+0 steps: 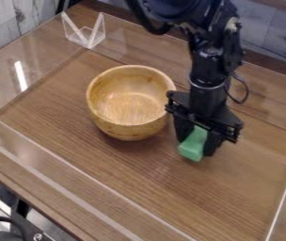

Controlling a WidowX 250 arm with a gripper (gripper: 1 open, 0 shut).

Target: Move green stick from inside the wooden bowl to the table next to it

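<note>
The green stick [195, 146] is outside the wooden bowl [131, 101], just right of its rim and low over the table [95, 169]. My gripper [203, 137] comes straight down onto the stick and is shut on its upper end. Whether the stick's lower end touches the tabletop I cannot tell. The bowl shows nothing inside it. The black arm rises behind the gripper toward the top of the view.
Clear acrylic walls [57, 193] run along the table's edges at the front and left. A small clear stand [86, 31] sits at the back left corner. Bare wood lies in front of and right of the bowl.
</note>
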